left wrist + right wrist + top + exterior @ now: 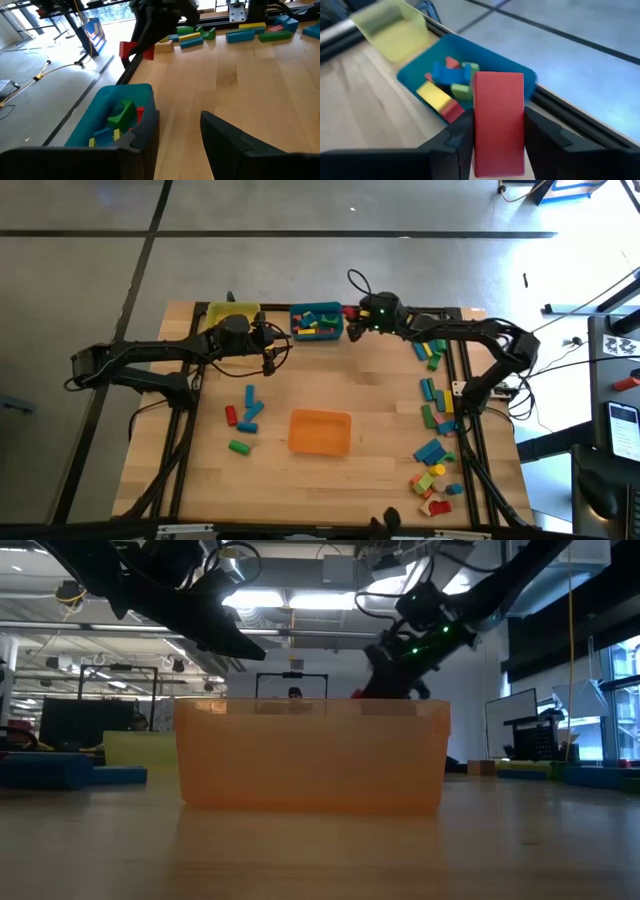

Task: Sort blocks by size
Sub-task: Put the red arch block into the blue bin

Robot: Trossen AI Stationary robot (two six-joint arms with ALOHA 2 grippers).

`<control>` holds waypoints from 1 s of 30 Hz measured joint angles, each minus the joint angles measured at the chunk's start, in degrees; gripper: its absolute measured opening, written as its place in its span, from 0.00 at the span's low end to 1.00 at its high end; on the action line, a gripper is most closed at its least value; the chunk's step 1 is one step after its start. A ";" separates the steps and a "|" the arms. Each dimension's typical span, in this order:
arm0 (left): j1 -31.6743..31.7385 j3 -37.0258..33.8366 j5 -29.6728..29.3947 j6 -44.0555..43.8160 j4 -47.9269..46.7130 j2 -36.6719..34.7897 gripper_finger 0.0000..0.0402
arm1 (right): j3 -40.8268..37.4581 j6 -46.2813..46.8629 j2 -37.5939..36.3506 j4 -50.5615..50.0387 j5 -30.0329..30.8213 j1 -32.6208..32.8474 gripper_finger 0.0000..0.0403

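A: Near edge of bench (330, 490) first: orange bin (320, 432) centre front. Loose blocks (243, 418) left of it, bigger scatter along the right rail (434, 465). None of those touched right now.

B: Active arm?

A: Right. Right jaws (498, 131) clenched on a red block (498, 120), long axis running across the fingers, sticking out on both sides of the grip. Seen from above, right jaws (352, 313) just beside the teal bin (316, 321), on its right-hand end.

B: Key relation for the drop?

A: Teal bin (465, 82) lies ahead of the block and lower, a little off to one side. Block not over the opening yet, judging by the right wrist view; probably needs a short carry toward the left arm's side before release. Risk: long block catching the rim if let go early.

B: Left arm?

A: Left jaws (180, 135) released, nothing between them. Parked above the back of the bench, between yellow bin (231, 313) and teal bin. Nearer to the teal bin's other end, but idle.

B: View differences?

A: Left wrist view catches the red block (128, 49) from the side, hanging clear of the bench. Low view blocked by the orange bin (312, 755), teal bin hidden. Overhead barely resolves the block.
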 joint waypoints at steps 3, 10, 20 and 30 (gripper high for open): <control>-0.01 0.00 0.00 0.00 0.02 0.00 0.32 | 0.02 0.00 2.85 5.40 -1.13 -0.02 0.36; 0.00 0.00 0.00 0.00 0.37 -0.01 0.32 | 5.03 -0.02 9.67 8.71 -2.14 -0.02 0.36; 0.01 0.00 0.00 -0.02 0.43 -0.02 0.32 | 9.46 0.38 16.90 7.79 -2.62 -0.04 0.36; -0.01 0.00 0.00 -0.37 0.33 0.00 0.32 | 9.53 0.46 16.88 6.34 -2.60 -0.07 0.37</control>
